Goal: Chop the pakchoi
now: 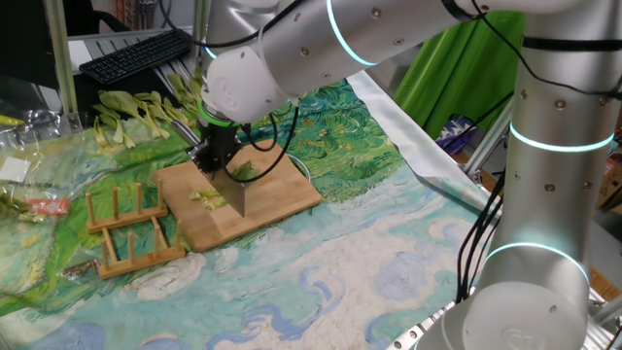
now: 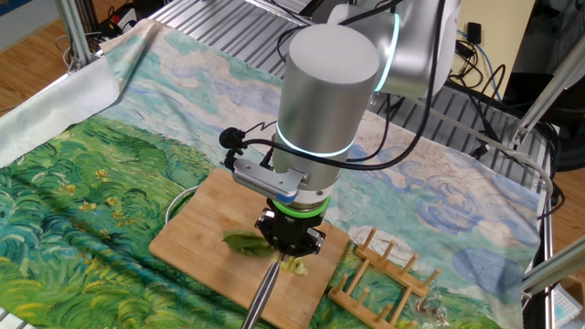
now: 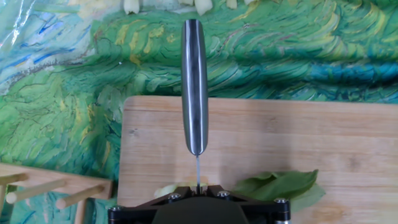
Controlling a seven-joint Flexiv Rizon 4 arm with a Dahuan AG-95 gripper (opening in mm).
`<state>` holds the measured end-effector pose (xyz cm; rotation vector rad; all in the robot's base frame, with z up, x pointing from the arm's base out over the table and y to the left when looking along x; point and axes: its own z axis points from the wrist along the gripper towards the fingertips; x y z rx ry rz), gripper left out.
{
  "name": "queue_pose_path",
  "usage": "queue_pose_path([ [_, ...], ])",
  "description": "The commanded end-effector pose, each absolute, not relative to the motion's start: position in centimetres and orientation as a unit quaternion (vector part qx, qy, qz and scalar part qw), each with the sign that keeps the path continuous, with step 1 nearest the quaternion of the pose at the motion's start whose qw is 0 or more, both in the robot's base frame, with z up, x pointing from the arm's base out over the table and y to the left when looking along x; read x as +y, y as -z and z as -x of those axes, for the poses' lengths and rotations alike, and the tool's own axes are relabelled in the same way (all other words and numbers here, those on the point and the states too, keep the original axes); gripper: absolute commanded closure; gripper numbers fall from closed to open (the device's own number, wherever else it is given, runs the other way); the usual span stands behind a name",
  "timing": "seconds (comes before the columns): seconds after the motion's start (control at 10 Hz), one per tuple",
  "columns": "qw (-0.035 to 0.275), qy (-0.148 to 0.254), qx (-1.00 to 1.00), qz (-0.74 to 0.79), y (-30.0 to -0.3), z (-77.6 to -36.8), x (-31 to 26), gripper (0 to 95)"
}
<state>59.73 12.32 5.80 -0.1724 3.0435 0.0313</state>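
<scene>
In one fixed view the fingers point down over the bamboo board and are clenched on a knife, whose broad blade stands on the board. The pakchoi lies cut in pale pieces just beside the blade, with a green leaf part on the other side. Whole stalks lie further back, a wooden rack near the board.

In the other fixed view the leaf lies on the board just left of the fingers.

In the hand view the knife handle runs upward, and the leaf lies right of the blade. The counter carries a painted cloth
</scene>
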Motion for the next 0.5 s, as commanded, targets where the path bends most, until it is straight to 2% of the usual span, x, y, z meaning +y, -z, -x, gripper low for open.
queue_pose_path([
  [0.1, 0.047, -0.009, 0.997, 0.057, -5.95, -59.59, 12.19, 95.0],
  [0.5, 0.048, -0.01, 0.997, 0.057, -5.86, -59.59, 11.79, 95.0],
])
